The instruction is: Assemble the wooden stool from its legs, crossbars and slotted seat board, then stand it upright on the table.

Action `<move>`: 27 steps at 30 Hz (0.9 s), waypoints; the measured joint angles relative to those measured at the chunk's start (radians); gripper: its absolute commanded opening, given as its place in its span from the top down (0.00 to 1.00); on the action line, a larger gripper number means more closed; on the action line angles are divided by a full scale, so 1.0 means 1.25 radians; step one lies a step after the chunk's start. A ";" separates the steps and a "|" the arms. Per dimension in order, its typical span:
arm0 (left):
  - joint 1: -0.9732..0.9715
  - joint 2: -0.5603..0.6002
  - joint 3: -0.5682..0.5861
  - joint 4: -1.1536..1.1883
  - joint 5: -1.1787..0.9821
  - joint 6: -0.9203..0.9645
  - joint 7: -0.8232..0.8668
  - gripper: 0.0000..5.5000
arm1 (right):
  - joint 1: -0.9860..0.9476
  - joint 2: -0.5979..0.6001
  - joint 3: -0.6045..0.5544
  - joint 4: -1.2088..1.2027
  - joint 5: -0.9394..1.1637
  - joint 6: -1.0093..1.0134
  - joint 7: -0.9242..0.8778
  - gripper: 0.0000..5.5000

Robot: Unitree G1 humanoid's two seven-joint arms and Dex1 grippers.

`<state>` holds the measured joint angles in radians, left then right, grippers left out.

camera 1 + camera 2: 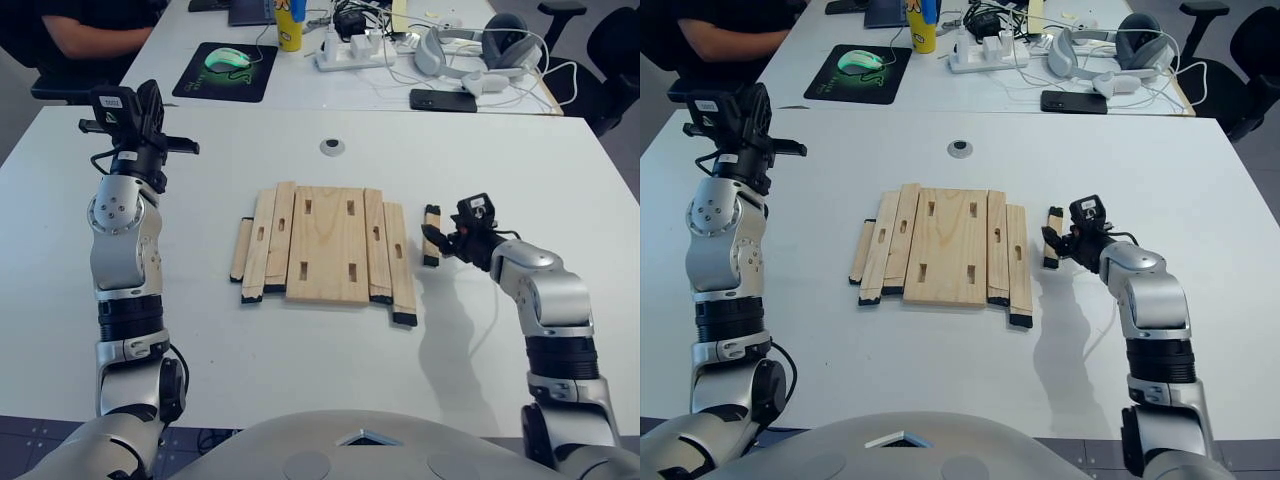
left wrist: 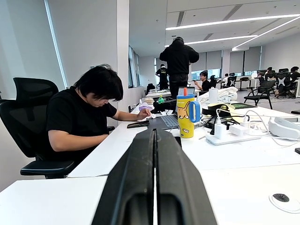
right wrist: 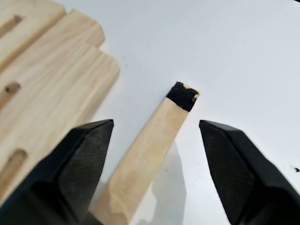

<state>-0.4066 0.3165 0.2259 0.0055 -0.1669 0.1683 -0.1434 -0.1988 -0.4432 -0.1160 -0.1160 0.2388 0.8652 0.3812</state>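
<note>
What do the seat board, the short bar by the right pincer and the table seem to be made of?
Seat board: pale wood, likely pine, matte and unvarnished by its look; grain lines show. Bar: the same light wood, with a black end, paint or a pad, unclear which. Table: smooth white top, probably laminate.

Free tabletop [image 1: 540, 180] right of short crossbar [image 1: 432, 235]; long leg [image 1: 402, 265] close left.
</note>
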 measured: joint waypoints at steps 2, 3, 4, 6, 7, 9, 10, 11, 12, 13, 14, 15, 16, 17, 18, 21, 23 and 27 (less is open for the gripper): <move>0.000 0.000 0.000 0.000 0.000 0.000 0.000 1.00 | -0.009 0.028 -0.023 0.001 0.006 0.022 -0.038 0.38; 0.000 0.000 0.000 0.000 0.000 0.000 0.000 1.00 | -0.013 0.033 -0.027 0.002 0.003 0.025 -0.055 0.38; 0.000 -0.001 0.000 0.000 0.000 0.001 0.000 1.00 | -0.017 0.035 -0.027 0.004 -0.003 0.028 -0.072 0.38; 0.000 -0.004 -0.001 0.000 0.000 0.001 0.000 1.00 | -0.028 0.046 -0.027 0.013 -0.027 0.029 -0.111 0.38; 0.000 -0.007 -0.002 0.000 0.000 0.001 -0.001 1.00 | -0.033 0.057 -0.026 0.020 -0.031 0.029 -0.129 0.38; 0.000 -0.013 -0.007 0.000 0.000 0.001 -0.001 1.00 | -0.041 0.083 -0.024 0.034 -0.031 0.029 -0.151 0.38; 0.000 -0.015 -0.009 0.001 0.000 0.001 -0.002 1.00 | -0.044 0.099 -0.022 0.041 -0.031 0.029 -0.159 0.38; 0.000 -0.016 -0.011 0.002 0.000 0.001 -0.002 1.00 | -0.048 0.111 -0.019 0.046 -0.030 0.029 -0.165 0.38; 0.000 -0.016 -0.011 0.002 0.000 0.001 -0.003 1.00 | -0.052 0.121 -0.015 0.052 -0.030 0.029 -0.169 0.38; 0.000 -0.016 -0.012 0.003 0.000 0.001 -0.004 1.00 | -0.058 0.125 -0.009 0.058 -0.031 0.029 -0.171 0.38; 0.000 -0.016 -0.012 0.004 0.000 0.001 -0.005 1.00 | -0.067 0.125 0.001 0.066 -0.039 0.028 -0.174 0.38; 0.000 -0.017 -0.012 0.004 0.000 0.000 -0.005 1.00 | -0.074 0.125 0.008 0.071 -0.050 0.028 -0.177 0.38; 0.000 -0.018 -0.012 0.005 0.000 0.000 -0.005 1.00 | -0.079 0.124 0.011 0.073 -0.059 0.028 -0.182 0.38; 0.000 -0.018 -0.013 0.005 0.000 0.000 -0.005 1.00 | -0.082 0.123 0.013 0.074 -0.062 0.028 -0.186 0.38; 0.000 -0.019 -0.013 0.005 0.000 0.000 -0.005 1.00 | -0.082 0.121 0.016 0.074 -0.069 0.027 -0.189 0.38; 0.000 -0.021 -0.013 0.005 0.000 0.000 -0.005 1.00 | -0.082 0.113 0.017 0.074 -0.090 0.027 -0.198 0.38; 0.000 -0.021 -0.013 0.004 0.000 -0.001 -0.004 1.00 | -0.082 0.108 0.016 0.074 -0.091 0.030 -0.199 0.38; 0.000 -0.022 -0.011 0.004 0.000 -0.001 -0.001 1.00 | -0.080 0.103 0.005 0.074 -0.090 0.051 -0.199 0.38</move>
<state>-0.4070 0.2885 0.2123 0.0104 -0.1668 0.1664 -0.1451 -0.2986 -0.3147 -0.1092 -0.0236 0.1264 0.9283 0.1328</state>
